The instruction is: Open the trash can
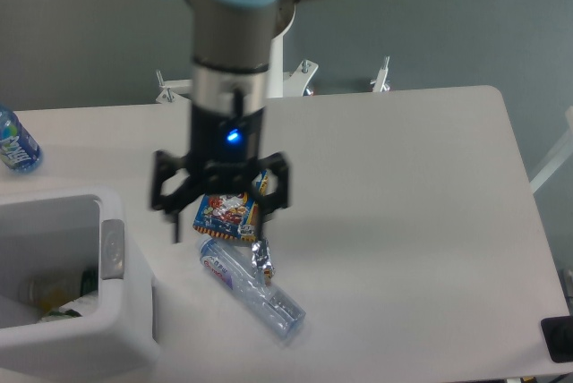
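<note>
Standing wide and empty, the claw (221, 208) hangs above a snack packet (229, 212), with the trash can (76, 347) low to its left, top open and rubbish showing inside. It looks like light, stiff, smooth plastic; the grey button (112, 249) on its rim is the place to press. Around it, the white tabletop (403, 222) holds a clear bottle (255, 291) below the claw.
</note>
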